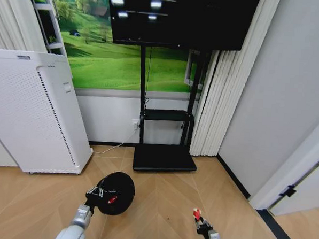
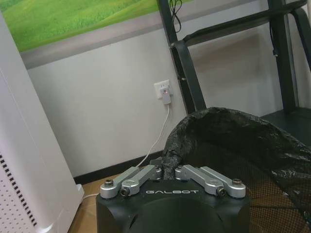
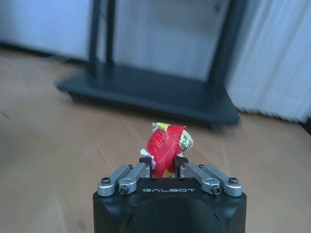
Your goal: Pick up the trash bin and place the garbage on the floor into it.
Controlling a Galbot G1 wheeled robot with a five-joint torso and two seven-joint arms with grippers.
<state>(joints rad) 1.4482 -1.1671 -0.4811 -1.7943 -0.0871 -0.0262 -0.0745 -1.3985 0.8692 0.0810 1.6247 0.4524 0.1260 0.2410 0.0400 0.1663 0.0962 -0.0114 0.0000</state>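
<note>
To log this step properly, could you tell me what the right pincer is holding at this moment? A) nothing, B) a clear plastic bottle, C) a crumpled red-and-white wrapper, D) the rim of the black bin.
C: in the right wrist view the right pincer is shut on the red-and-white wrapper, while the left pincer grips the trash bin by its bag-lined rim.

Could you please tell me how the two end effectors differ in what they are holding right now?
The left end effector pinches the rim of the black bin; the right end effector grips a small red wrapper. The bin is far bigger. Both are shut on their loads, above the floor.
</note>
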